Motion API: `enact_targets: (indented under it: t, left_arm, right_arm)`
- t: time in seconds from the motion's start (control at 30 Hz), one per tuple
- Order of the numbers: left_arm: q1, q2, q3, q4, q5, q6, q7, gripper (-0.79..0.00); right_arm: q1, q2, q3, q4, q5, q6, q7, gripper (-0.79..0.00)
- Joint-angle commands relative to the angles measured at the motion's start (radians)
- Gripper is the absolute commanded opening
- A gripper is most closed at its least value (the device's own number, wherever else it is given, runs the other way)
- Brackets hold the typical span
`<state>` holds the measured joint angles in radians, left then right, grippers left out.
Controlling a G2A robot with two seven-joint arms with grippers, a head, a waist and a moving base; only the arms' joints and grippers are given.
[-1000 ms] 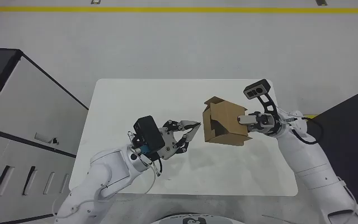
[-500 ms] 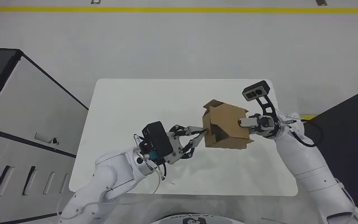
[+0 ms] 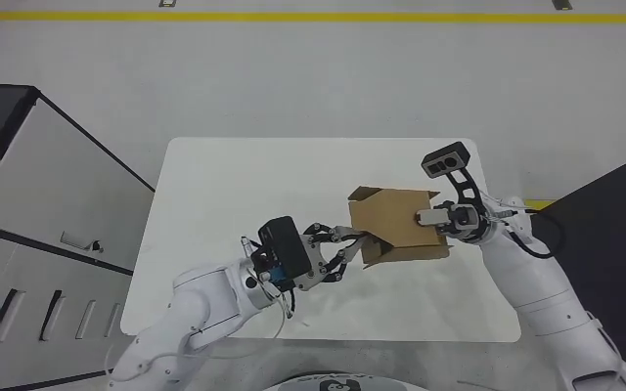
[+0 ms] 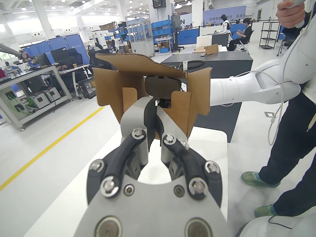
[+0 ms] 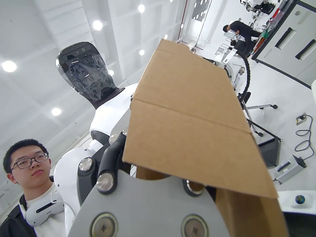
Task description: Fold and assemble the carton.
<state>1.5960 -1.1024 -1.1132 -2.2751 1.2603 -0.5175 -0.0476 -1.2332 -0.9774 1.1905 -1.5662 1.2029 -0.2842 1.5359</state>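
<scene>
moved: my left gripper (image 3: 358, 244) has come right and nearer, up to the open end of the carton (image 3: 391, 217). the carton has swung from a taller, tilted stand to lie flatter and wider. my right gripper (image 3: 427, 217) has hardly shifted.
carton place: over the right half of the table (image 3: 245, 176), between my two grippers. i cannot tell whether its underside touches the tabletop.
key relation: the carton (image 4: 116, 87) lies just right of my left gripper (image 4: 153, 110), its long side running left to right and its open end facing left toward that gripper. my left arm is nearer the mouth; my right arm is at the opposite, right-hand wall.
left jaws: drawn nearly together with only a thin gap, tips at the slot between the two short tabs (image 4: 129, 99). i cannot tell whether any cardboard sits between them.
right jaws: clamped on the carton's right wall, as i judge from above; a broad panel of the carton (image 5: 187, 124) covers the tips in my right wrist view.
count: one carton, one table, two grippers. at the open end there are two short tabs and one top flap (image 4: 138, 61) jutting out over them.
next, as i judge: press the tabs in from the left while my right side braces the box.
</scene>
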Motion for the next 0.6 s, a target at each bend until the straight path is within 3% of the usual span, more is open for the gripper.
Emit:
enact_targets:
  t: [0.0,0.57]
  left_arm:
    - [-0.001,0.0,0.001,0.0,-0.002,-0.001,-0.001,-0.785]
    - [-0.009,-0.002,0.026,0.004,-0.001,0.011,-0.005,-0.785]
  right_arm:
    - [-0.001,-0.001,0.0,-0.002,0.001,0.0,0.0,-0.785]
    - [-0.003,-0.002,-0.011,-0.016,0.01,0.0,0.0,-0.785]
